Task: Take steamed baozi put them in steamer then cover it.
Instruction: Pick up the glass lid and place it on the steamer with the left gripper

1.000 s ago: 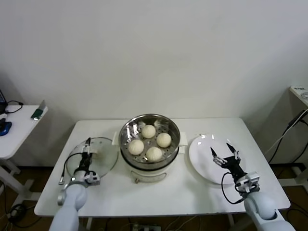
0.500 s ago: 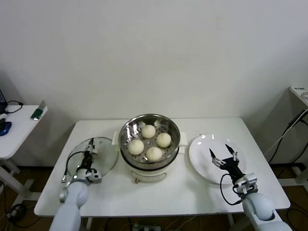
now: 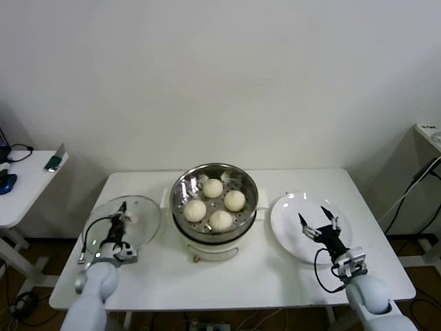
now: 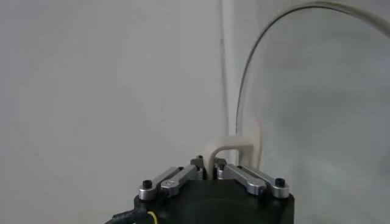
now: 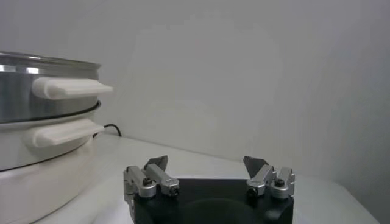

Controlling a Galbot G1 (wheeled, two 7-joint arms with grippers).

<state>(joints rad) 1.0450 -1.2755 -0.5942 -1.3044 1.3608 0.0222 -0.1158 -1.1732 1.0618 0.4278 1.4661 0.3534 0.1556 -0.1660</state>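
Note:
Four cream-white baozi (image 3: 213, 187) lie in the shiny steel steamer (image 3: 180, 185) on its white pot base, at the table's middle. The clear glass cover (image 3: 141, 214) is at the table's left. My left gripper (image 3: 118, 222) is shut on its cream bar handle (image 4: 234, 147) and holds the cover tilted; the glass and its rim (image 4: 268, 42) fill the right part of the left wrist view beyond the gripper (image 4: 207, 165). My right gripper (image 3: 315, 218) is open and empty over the flat white plate (image 3: 289, 214). In the right wrist view the gripper (image 5: 207, 165) faces the wall, with the steamer (image 5: 36, 91) to one side.
The empty white plate lies right of the steamer. The steamer's white side handles (image 5: 70, 88) stick out toward the right gripper. A small side table (image 3: 27, 183) with a few items stands left of the main table. A cable (image 3: 413, 186) hangs at the far right.
My left gripper has moved left and slightly toward the table's edge with the cover in its grip. The right gripper has drifted a little toward the steamer, still open.

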